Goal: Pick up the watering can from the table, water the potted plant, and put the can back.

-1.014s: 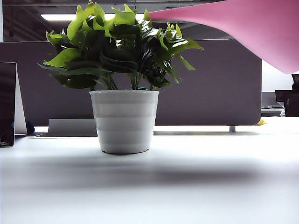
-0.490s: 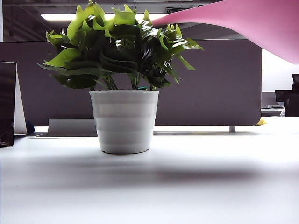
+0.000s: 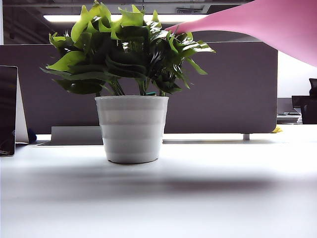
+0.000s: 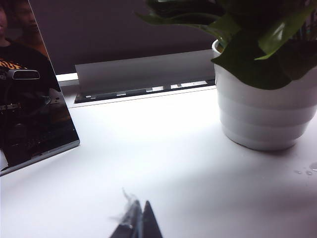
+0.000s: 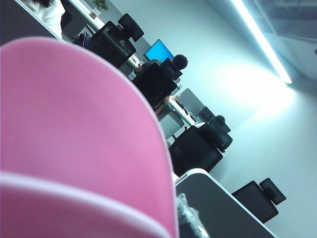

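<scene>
The potted plant (image 3: pixel 131 49) stands in its white ribbed pot (image 3: pixel 132 129) on the white table (image 3: pixel 198 198). The pink watering can (image 3: pixel 267 25) hangs in the air at the upper right, its spout tip dipping among the top leaves. In the right wrist view the watering can (image 5: pixel 74 129) fills the lower left of the picture. My right gripper (image 5: pixel 166 228) is shut on it, with one taped finger (image 5: pixel 188 218) showing beside its wall. My left gripper (image 4: pixel 140 210) is shut and empty, low over the table, well short of the pot (image 4: pixel 262 114).
A dark glossy panel (image 3: pixel 7 111) leans at the table's left edge. A grey partition (image 3: pixel 237 89) and a low grey strip (image 3: pixel 74 135) run behind the plant. A few water drops (image 4: pixel 304 171) lie on the table beside the pot.
The can has tipped further: its spout tip has sunk and drawn slightly right into the leaves, while its body rose at the right edge. The left gripper and the plant have not moved.
</scene>
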You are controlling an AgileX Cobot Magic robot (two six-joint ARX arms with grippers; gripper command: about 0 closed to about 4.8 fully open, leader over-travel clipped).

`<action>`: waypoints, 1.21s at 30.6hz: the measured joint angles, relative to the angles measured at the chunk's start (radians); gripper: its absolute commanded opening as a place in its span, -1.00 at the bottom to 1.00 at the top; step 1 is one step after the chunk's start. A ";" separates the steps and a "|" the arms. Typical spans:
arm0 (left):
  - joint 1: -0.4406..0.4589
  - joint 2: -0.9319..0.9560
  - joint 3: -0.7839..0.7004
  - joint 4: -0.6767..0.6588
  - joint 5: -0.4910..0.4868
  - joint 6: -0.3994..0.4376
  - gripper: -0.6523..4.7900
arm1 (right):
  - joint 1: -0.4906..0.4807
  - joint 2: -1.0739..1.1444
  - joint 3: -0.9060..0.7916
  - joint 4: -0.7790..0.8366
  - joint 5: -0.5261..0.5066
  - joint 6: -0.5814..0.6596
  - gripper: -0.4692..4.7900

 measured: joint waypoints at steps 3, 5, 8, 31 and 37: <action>0.000 0.000 0.000 0.000 0.000 0.000 -0.78 | 0.000 0.000 0.000 0.013 0.000 -0.007 -0.85; 0.000 0.000 0.000 0.000 0.000 0.000 -0.78 | 0.000 0.000 0.000 0.029 0.000 -0.021 -0.85; 0.000 0.000 0.000 0.000 0.000 0.000 -0.78 | 0.004 0.000 0.004 0.035 0.000 -0.032 -0.85; 0.000 0.000 0.000 0.000 0.000 0.000 -0.78 | 0.035 0.000 0.040 0.056 -0.002 -0.136 -0.85; 0.000 0.000 0.000 0.000 0.000 0.000 -0.78 | 0.036 0.000 0.042 0.099 -0.009 -0.138 -0.84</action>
